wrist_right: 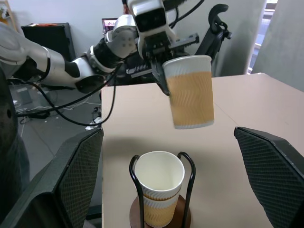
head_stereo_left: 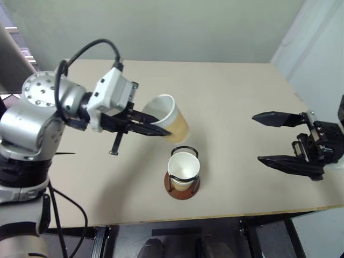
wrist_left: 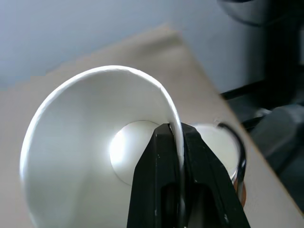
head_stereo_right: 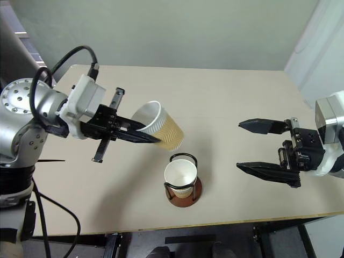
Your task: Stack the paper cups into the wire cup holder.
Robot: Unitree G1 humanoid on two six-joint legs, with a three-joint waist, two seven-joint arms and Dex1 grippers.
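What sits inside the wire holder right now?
A paper cup stands upright inside the holder, mouth open and empty. Another cup is nested beneath it.

Silver arms, black cables (looped) — white wrists

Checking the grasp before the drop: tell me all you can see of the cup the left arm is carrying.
The held cup is a small tapered paper cup, white inside and at the rim, ribbed yellow-orange outside with a white band at the base. It looks empty and undented. It hangs in the air, tilted, above and just beyond the holder, which already has cups in it. The left gripper pinches its rim wall, one finger inside and one outside. Nothing else touches it.
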